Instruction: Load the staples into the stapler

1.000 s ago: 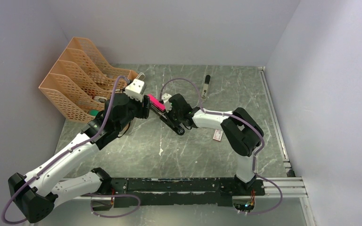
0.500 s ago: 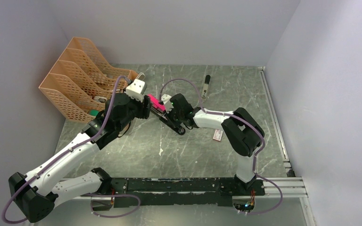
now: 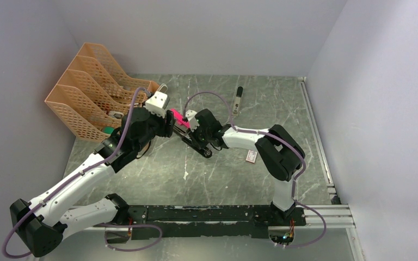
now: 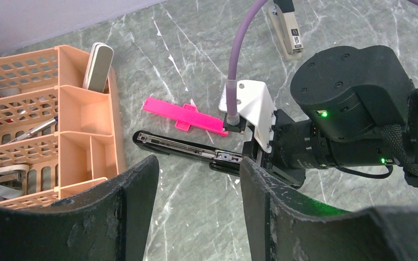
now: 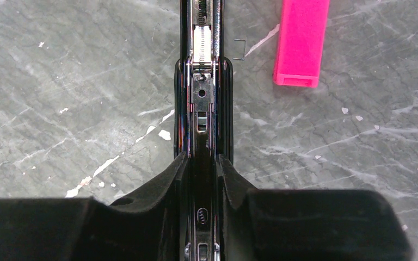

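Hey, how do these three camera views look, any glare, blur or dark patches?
Top external: even, soft light, faint shadows, sharp throughout. Left wrist: the left gripper's fingers are dark and crowd the lower frame; the stapler beyond is crisp. Right wrist: the stapler's silver rail glints, while the right gripper is near-black with little detail.

The right gripper (image 5: 202,163) is clamped on one end of the stapler (image 5: 203,109), and the right arm (image 4: 348,109) bulks over that end, barring any approach from there. The stapler's rail lies uncovered from above. The left gripper (image 4: 198,168) hangs over it, jaws apart and holding nothing. On one side the pink piece (image 4: 188,116) lies near, with only a narrow strip of table between; the other side is bare marble. The stapler's free tip stops just short of the orange organizer (image 4: 60,125) — little room there. The table (image 3: 223,179) in front is open.
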`<state>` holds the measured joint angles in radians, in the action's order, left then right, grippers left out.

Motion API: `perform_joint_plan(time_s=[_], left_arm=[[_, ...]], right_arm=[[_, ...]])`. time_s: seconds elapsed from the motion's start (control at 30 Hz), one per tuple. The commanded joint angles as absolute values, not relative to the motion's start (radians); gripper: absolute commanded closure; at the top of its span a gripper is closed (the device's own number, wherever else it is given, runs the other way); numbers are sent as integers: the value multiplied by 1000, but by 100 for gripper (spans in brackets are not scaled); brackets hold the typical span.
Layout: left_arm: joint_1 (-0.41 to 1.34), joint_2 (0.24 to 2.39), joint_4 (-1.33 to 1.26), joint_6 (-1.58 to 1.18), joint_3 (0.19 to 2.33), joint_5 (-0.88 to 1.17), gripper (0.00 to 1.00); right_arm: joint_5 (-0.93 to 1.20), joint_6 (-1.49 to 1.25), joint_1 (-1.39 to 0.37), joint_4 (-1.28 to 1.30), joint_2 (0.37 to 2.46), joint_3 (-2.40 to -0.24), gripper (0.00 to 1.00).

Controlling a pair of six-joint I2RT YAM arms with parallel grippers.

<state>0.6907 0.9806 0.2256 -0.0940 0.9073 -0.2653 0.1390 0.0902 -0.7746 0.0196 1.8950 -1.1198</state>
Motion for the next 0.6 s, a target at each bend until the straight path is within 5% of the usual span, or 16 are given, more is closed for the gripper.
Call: perform_joint_plan(time_s=[0.0,0.3,0.57], left_arm=[[686,982,229,-103,913,-251,39],[686,955,217,-107,902,-271,38],[685,922,207,-117,890,-293,38]], right_arm=[[170,58,-780,-34,1869,-1112,73],[115,-5,-746,-110,1648,-1019,52],[-376,-217,-604,-165,1532,-965,38]])
